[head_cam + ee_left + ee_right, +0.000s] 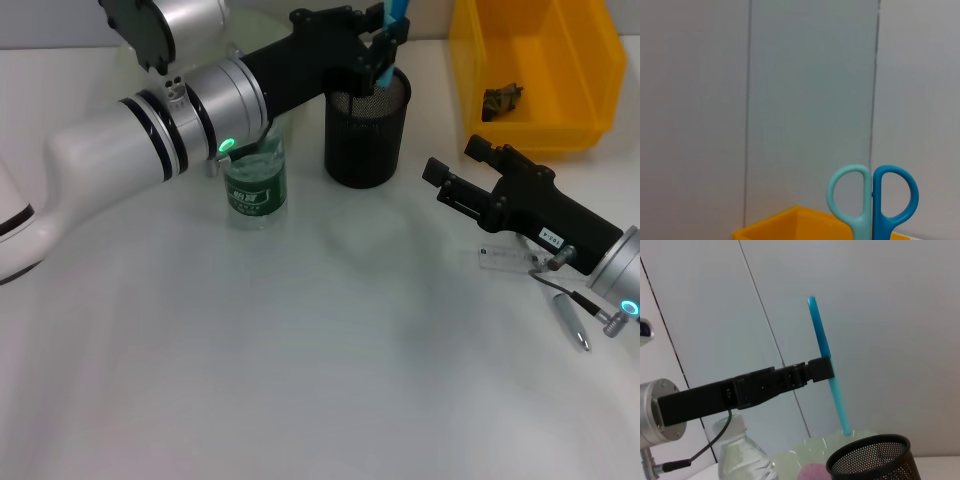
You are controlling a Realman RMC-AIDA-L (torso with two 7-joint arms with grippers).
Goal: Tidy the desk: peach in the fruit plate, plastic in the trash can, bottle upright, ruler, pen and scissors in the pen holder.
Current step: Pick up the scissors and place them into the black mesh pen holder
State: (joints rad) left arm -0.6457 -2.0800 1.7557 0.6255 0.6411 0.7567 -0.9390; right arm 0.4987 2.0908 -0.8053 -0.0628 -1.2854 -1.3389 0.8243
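My left gripper (383, 48) is shut on the blue scissors (399, 12) and holds them upright, blades down, over the black mesh pen holder (366, 135). In the right wrist view the scissors (824, 342) hang with their tips just at the mouth of the holder (872, 460). Their handles show in the left wrist view (872, 200). The bottle (256, 180) stands upright left of the holder. My right gripper (458, 165) is open and empty, right of the holder. A clear ruler (505, 258) and a silver pen (572, 322) lie under my right arm.
A yellow bin (570, 60) at the back right holds crumpled plastic (502, 100). A pale green plate (840, 440) with a peach (812, 472) sits behind the bottle and holder, mostly hidden by my left arm in the head view.
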